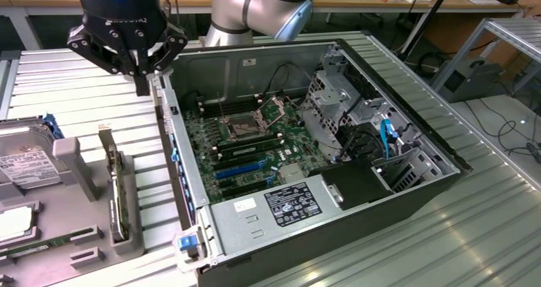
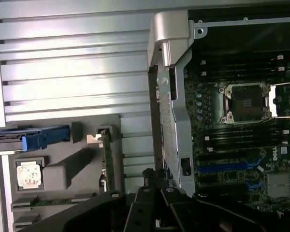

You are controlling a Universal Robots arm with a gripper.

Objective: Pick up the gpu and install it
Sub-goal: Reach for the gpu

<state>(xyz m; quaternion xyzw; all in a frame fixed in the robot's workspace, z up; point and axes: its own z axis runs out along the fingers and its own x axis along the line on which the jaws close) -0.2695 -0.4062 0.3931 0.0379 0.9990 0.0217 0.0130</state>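
1. Overhead, the black gripper (image 1: pixel 141 85) hangs high above the ribbed metal table (image 1: pixel 85 97), roughly over the wall of the open computer case (image 1: pixel 171 135) that faces the grey holder (image 1: pixel 72 166).
2. Its fingers are pressed together to a point and carry nothing.
3. Over by the table's edge on the exterior view's left, the gpu (image 1: pixel 116 192) stands on its long edge in a slot of that holder, with a silver bracket at one end. It is well apart from the fingertips.
4. Seen from the wrist view, the gpu (image 2: pixel 107 159) is a thin green edge upright in the holder (image 2: pixel 63 166). The gripper (image 2: pixel 152 181) sits closer to the case wall (image 2: pixel 170 121) than to the card.
5. Next to the card in the same holder lies a silver hard drive (image 1: pixel 25 163) with a white label.
6. The case lies on its side in the middle of the table with the motherboard (image 1: pixel 245 141) exposed and its blue expansion slots (image 1: pixel 241 170) in plain sight. The power supply (image 1: pixel 279 204) fills the case's near end.
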